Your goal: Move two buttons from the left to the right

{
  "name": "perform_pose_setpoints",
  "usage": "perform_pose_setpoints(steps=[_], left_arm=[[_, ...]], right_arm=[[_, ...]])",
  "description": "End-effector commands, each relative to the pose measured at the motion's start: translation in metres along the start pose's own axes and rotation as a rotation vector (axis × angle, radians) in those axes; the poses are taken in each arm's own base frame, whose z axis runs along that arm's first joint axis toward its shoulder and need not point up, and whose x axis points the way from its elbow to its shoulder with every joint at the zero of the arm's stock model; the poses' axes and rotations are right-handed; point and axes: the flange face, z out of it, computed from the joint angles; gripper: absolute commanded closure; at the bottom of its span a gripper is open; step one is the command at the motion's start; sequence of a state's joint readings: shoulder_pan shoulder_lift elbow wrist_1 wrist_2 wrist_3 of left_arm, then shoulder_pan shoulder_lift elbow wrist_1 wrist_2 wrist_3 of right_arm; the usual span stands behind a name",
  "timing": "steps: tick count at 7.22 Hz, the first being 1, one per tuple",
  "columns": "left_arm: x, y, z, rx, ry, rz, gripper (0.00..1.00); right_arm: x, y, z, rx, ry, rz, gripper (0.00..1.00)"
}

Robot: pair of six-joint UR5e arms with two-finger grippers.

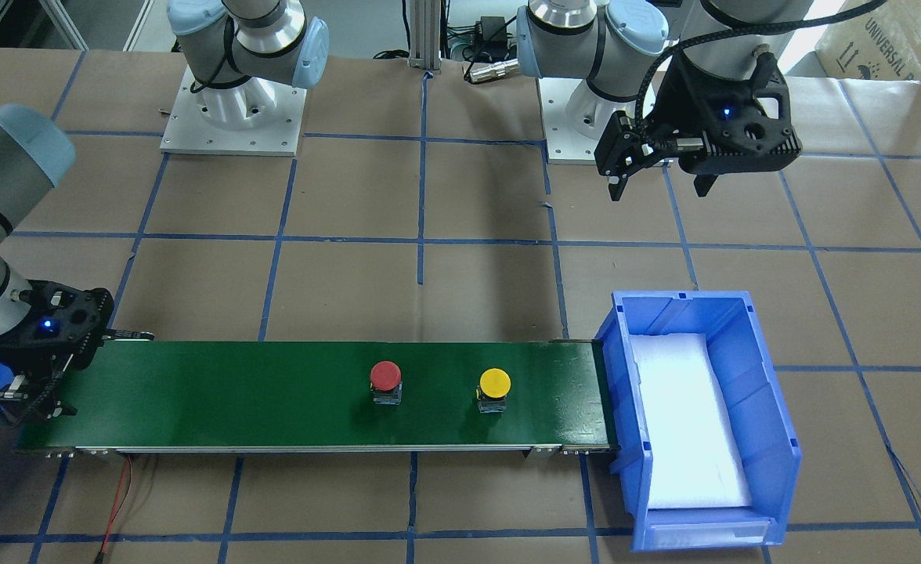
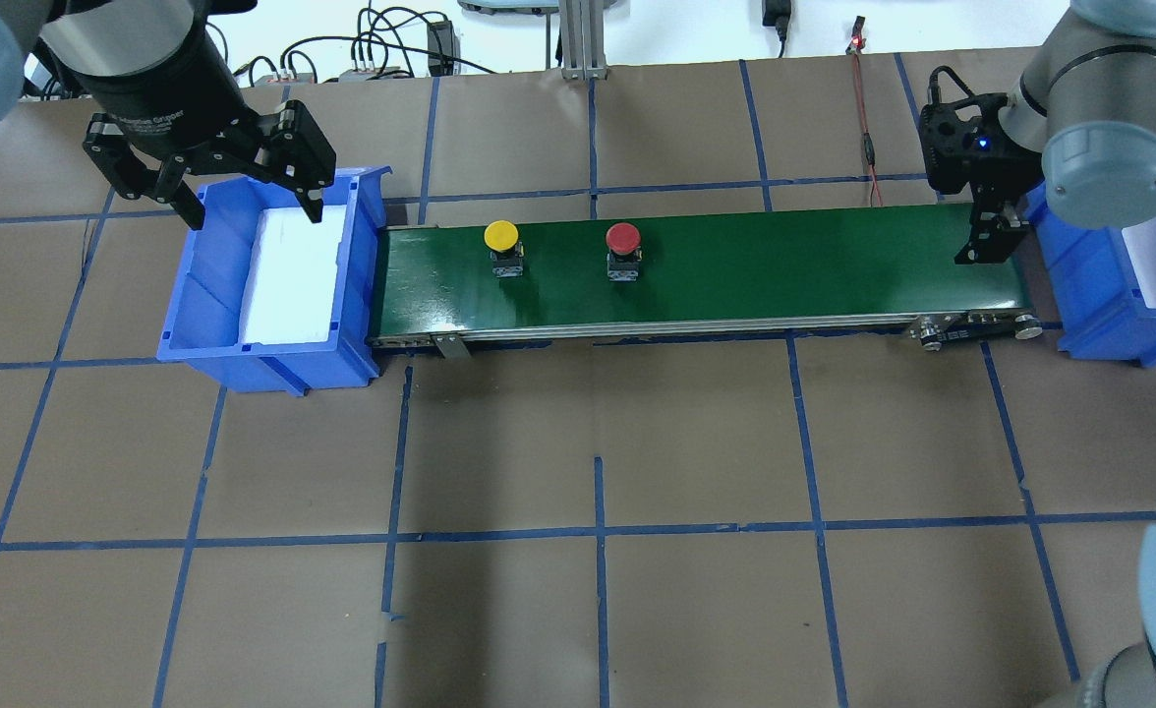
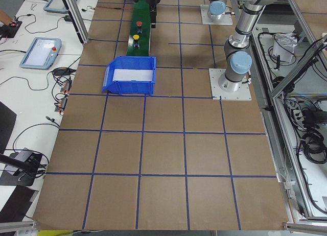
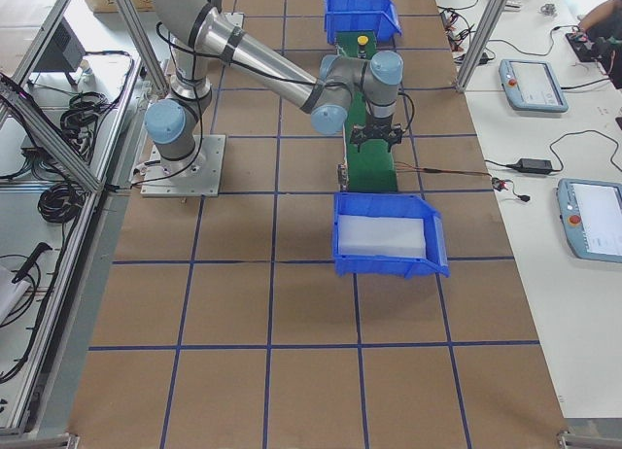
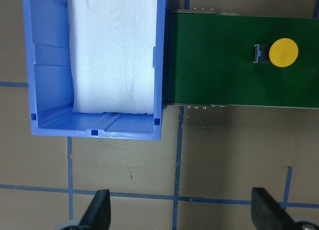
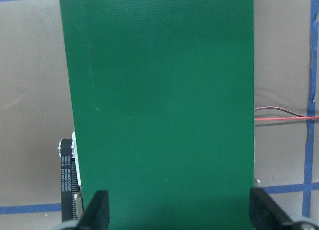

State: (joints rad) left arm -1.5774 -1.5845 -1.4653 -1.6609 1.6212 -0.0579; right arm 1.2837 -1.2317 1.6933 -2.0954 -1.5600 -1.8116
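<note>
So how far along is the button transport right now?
Done: both the yellow button and red button stand on the green belt, nearer the left bin. In hand: nothing; left gripper and right gripper are open and empty. Left: both must reach the right bin.

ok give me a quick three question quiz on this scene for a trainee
1. True or false: the red button and the yellow button both stand on the green belt.
2. Which button is nearer the blue bin at the left arm's end of the belt? A) red B) yellow
3. On the left end effector, are the jaws open or shut?
Key: 1 true; 2 B; 3 open.
</note>
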Motion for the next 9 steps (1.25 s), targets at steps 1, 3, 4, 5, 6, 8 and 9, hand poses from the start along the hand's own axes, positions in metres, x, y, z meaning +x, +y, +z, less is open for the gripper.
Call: perform_pose_setpoints(steps=[1, 3, 4, 5, 6, 8, 9], left_arm=[[-0.002, 0.004, -0.003, -0.008, -0.001, -0.004, 0.0], [0.006, -0.001, 0.007, -0.03, 0.015, 0.006, 0.0], [0.005, 0.003, 0.005, -0.028, 0.012, 0.008, 0.0], [0.003, 0.0, 0.007, -0.03, 0.015, 0.002, 0.0], [0.0, -0.005, 0.009, -0.032, 0.015, -0.004, 0.0], [0.001, -0.012, 0.013, -0.041, 0.013, -0.002, 0.0], [0.001, -0.011, 0.011, -0.038, 0.013, -0.002, 0.0]], right_arm=[[0.002, -0.001, -0.003, 0.0, 0.006, -0.013, 0.02], [0.003, -0.004, -0.004, 0.0, 0.009, -0.019, 0.02], [0.003, -0.005, -0.005, 0.0, 0.011, -0.022, 0.02], [0.003, -0.012, -0.004, -0.001, 0.009, -0.029, 0.01], [0.003, -0.02, -0.004, 0.0, 0.009, -0.034, 0.02], [0.005, -0.024, -0.001, 0.003, 0.006, -0.045, 0.02], [0.004, -0.024, -0.001, 0.003, 0.005, -0.042, 0.02]])
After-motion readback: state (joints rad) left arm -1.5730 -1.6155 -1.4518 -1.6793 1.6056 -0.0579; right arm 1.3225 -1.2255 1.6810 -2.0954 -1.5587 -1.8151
